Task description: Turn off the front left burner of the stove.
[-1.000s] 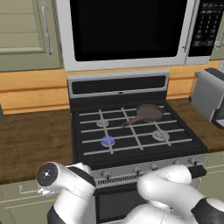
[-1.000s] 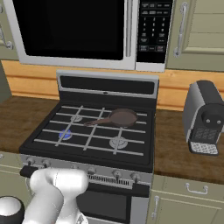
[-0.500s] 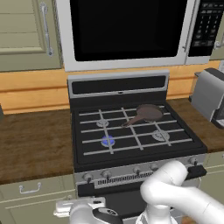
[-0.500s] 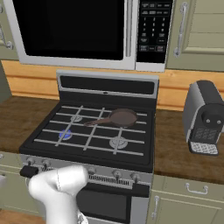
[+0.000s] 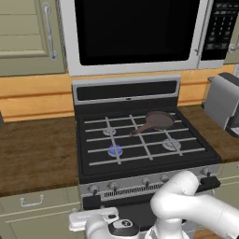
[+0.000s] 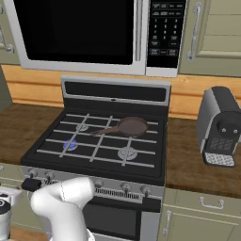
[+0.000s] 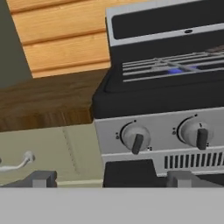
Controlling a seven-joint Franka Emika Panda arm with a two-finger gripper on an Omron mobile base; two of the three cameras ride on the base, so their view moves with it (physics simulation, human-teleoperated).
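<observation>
Front left burner point(image 5: 115, 150) glowing blue, gripper point(image 7: 105, 179) low before stove point(image 7: 144, 92) knobs point(image 7: 134, 137)

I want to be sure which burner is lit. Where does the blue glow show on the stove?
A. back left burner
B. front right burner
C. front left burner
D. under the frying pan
C: the blue ring sits on the front left burner, while the frying pan rests at the back right.
</observation>
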